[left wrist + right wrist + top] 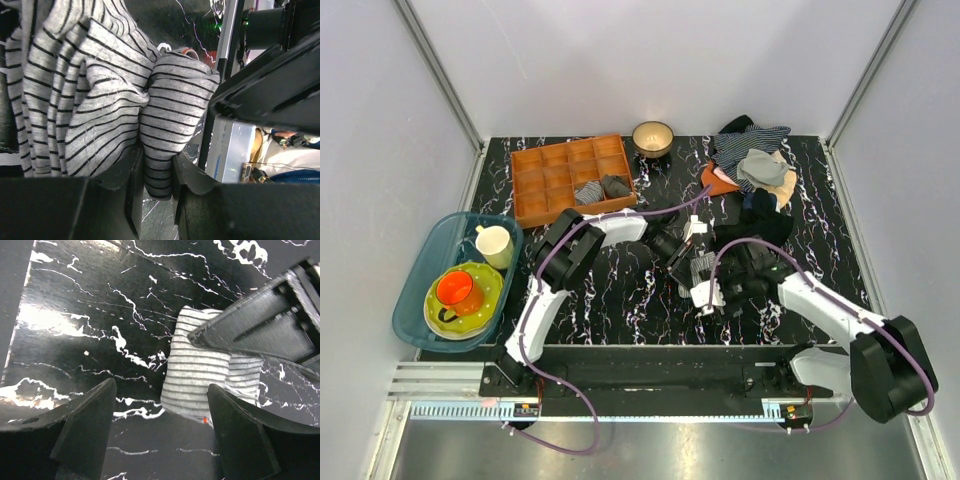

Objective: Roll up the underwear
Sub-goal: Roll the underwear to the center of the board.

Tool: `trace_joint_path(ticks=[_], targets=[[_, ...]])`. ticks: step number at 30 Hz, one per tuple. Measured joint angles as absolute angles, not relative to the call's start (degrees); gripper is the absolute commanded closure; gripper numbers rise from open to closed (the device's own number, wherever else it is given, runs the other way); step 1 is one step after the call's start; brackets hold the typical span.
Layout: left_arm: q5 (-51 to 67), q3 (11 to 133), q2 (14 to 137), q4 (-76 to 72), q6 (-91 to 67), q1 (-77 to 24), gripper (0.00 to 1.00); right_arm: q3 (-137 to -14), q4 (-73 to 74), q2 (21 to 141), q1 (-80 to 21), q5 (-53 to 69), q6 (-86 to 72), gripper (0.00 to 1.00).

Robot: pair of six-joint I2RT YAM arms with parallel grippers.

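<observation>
The underwear [703, 267], white cloth with thin grey stripes, lies bunched in a small roll on the black marbled table between my two grippers. In the left wrist view a thick fold of the underwear [175, 100] hangs down between the jaws of my left gripper [157, 170], and both pads press its sides. My right gripper [160, 430] stands wide open at the roll [195, 375], with part of it showing between its fingers. A small orange-red tag [205, 418] shows at the roll's lower edge, close to the right finger. From above, the right gripper [715, 295] sits to the right of the roll.
An orange divided tray [570, 175] at the back left holds rolled garments. A bowl [652, 138] stands to the right of it. A pile of clothes [755, 165] and a black cloth [755, 225] lie at the back right. A blue bin [420, 290] with a cup and plates is at the left.
</observation>
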State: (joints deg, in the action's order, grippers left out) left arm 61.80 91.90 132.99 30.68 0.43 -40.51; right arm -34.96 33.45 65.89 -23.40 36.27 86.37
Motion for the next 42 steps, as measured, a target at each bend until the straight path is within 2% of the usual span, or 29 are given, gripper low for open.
trace_joint_path(ticks=[7,11,12,13,16,19,23,28,34,37,42], targets=[[61.93,93.69,134.13,32.86,-1.43,-40.32,0.69,-32.14,21.39,72.42,-29.50,27.51,86.39,0.22],[61.30,93.51,134.10,32.62,-2.02,-40.23,0.63,-31.86,16.62,74.28,-30.46,24.82,86.13,0.31],[61.25,93.01,133.86,31.99,-2.57,-40.18,0.61,-31.83,15.75,74.63,-30.57,24.36,86.04,0.39],[61.12,92.55,133.56,31.40,-2.96,-40.14,0.54,-31.86,14.98,75.05,-30.70,23.83,85.89,0.43],[59.37,87.79,129.93,26.22,-5.32,-39.90,0.41,-32.08,12.53,76.82,-30.81,21.80,85.23,0.59],[54.81,79.68,123.15,18.81,-7.68,-39.86,0.38,-33.65,12.08,78.52,-30.85,20.62,83.44,0.69],[46.15,64.01,110.56,7.46,-10.52,-36.58,0.36,-36.75,14.96,80.55,-30.76,20.51,80.44,0.72],[38.44,47.79,96.71,-6.70,-9.91,-33.34,0.33,-46.72,26.28,86.94,-28.71,24.49,76.40,0.73],[34.63,29.69,85.10,-23.05,-2.48,-39.68,0.30,-62.54,45.78,99.70,-22.98,34.81,74.39,0.73],[33.26,27.81,84.75,-25.41,1.96,-44.64,0.29,-69.01,54.22,106.19,-20.80,39.29,74.59,0.73],[30.39,31.59,87.39,-26.65,7.07,-48.53,0.27,-75.57,65.45,114.28,-18.28,45.36,74.72,0.73]])
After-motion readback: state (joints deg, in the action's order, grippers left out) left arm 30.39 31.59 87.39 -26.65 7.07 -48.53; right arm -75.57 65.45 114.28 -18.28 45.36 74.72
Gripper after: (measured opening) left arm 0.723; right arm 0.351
